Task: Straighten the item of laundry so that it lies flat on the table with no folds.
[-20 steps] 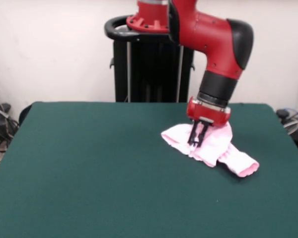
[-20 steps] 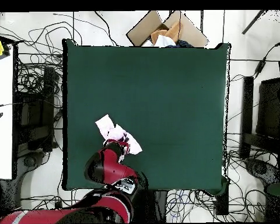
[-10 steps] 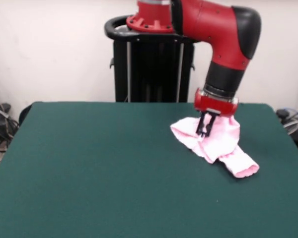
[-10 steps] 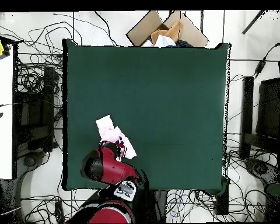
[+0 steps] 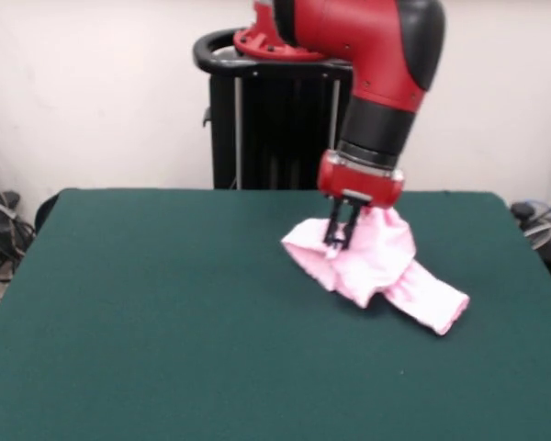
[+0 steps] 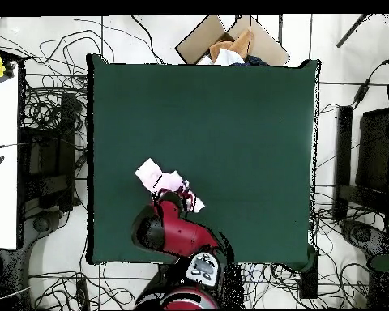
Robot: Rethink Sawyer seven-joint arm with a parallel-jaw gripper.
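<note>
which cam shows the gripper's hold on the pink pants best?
Front view. The gripper hangs in side profile, shut on a bunched fold of the pink pants, one leg trailing on the table. Overhead, the arm covers the gripper; only part of the pants shows beside it.

In the front view the item of laundry lies bunched on the table, right of centre and toward the far edge, one leg trailing out to the near right. The gripper stands above its left part, fingers closed on a raised fold. Behind the table stands the pedestal. Overhead, the garment sits near the robot's side (left of centre there), and a cardboard box lies beyond the opposite edge.
</note>
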